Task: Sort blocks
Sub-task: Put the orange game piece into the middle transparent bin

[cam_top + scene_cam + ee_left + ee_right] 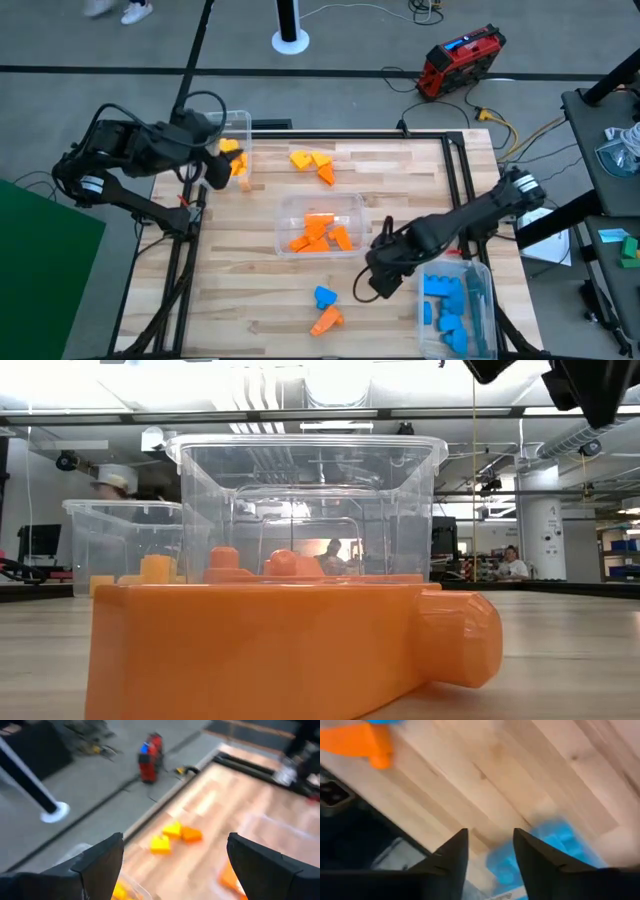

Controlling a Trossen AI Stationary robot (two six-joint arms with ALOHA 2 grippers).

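On the wooden table (400,180) three clear bins take the sorted colours. The middle bin (320,203) holds orange blocks (320,235), the bin at five o'clock (483,275) holds blue blocks (450,300), and the bin at ten o'clock (242,122) holds a few yellow ones.

Loose pieces remain. A yellow and orange cluster (312,163) lies at twelve o'clock from the middle bin. A blue block (324,296) and an orange block (326,320) lie touching at six o'clock from it.

The right gripper (380,283) hangs between the blue bin and that loose pair, at three o'clock from the blue piece. Its wrist view shows the fingers (451,857) a moderate gap apart with nothing between them, bare wood and the blue bin's contents beyond.

The left gripper (215,170) hovers at the yellow bin's near edge. Its fingers (102,862) are spread wide and empty, looking toward the loose cluster.

The likely step for the right arm is fetching the loose blue block. It should come straight down on the blue piece alone, with the fingers across its narrow sides. Because the orange block touches it, a finger landing on the seam could shove both, so closing on the side facing away from the orange piece looks safer.

The left arm can best reach for a yellow piece at the cluster's outer edge.
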